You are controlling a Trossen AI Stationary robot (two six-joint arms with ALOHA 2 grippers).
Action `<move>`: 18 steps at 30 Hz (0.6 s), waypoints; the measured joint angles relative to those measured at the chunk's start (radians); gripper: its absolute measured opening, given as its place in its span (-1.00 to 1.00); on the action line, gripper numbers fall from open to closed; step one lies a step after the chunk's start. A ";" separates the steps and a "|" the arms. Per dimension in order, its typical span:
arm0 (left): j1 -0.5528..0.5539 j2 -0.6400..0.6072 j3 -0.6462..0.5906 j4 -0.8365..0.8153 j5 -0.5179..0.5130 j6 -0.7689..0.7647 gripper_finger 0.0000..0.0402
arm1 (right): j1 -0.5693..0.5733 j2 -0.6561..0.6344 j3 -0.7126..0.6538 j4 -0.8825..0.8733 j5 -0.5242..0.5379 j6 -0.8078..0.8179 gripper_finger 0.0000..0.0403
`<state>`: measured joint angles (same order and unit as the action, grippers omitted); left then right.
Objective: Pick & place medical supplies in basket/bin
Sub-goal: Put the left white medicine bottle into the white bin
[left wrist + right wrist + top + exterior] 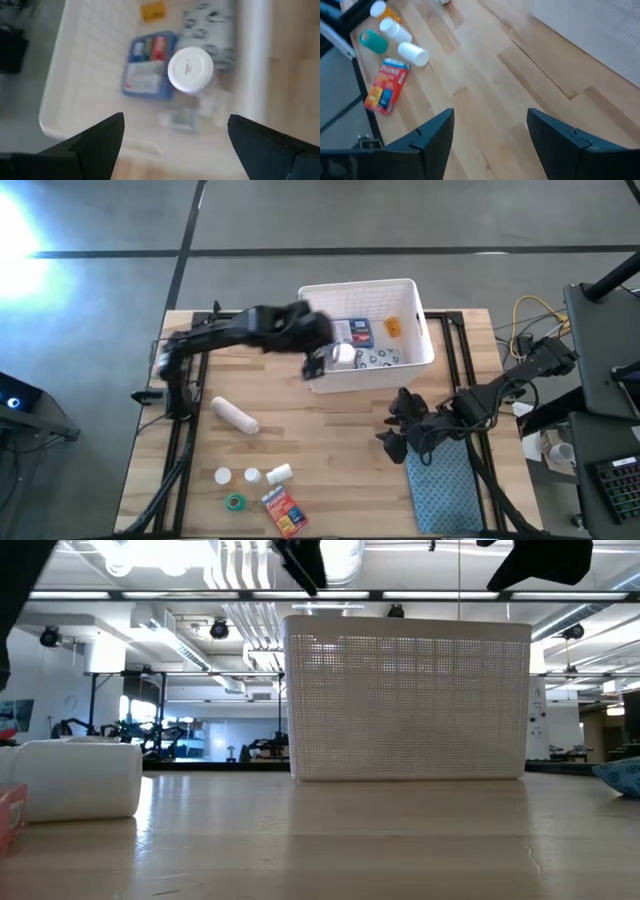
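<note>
The white basket [425, 330] stands at the table's far middle and takes up the middle of the low view [405, 700]. My left gripper [330, 360] hovers open over its near-left part. In the left wrist view a white round-lidded jar [190, 70] shows beyond the spread fingers [175, 122], touching neither; whether it rests on the basket floor I cannot tell. A blue first-aid box [147, 65], a wipes packet [207, 30] and a small orange item [152, 11] lie in the basket. My right gripper [395, 425] waits open over the table, right of middle [490, 117].
On the near-left table lie a gauze roll [235, 416], white bottles [252, 475], a green tape roll [235, 502] and an orange-red box [283, 511], which also shows in the right wrist view [386, 86]. A teal-grey mat [445, 485] lies near right. Bare wood lies between basket and supplies.
</note>
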<state>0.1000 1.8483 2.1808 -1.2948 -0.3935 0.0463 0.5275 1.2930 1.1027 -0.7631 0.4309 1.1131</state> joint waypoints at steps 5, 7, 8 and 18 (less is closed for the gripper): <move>-0.169 -0.217 -0.231 0.031 0.001 -0.177 0.65 | 0.001 0.000 -0.002 -0.003 -0.046 -0.080 0.19; -0.238 -0.297 -0.343 0.064 0.009 -0.272 0.65 | 0.001 0.000 -0.003 -0.003 -0.075 -0.113 0.19; -0.275 -0.337 -0.401 0.083 0.012 -0.333 0.65 | 0.001 0.000 -0.004 -0.001 -0.088 -0.131 0.19; -0.656 -0.631 -0.930 0.378 0.049 -0.999 0.64 | 0.035 0.040 -0.013 0.075 -0.184 -0.188 0.19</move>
<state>-0.5559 1.2174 1.2504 -0.9165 -0.3449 -0.9530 0.5622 1.3332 1.0897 -0.6882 0.2472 0.9249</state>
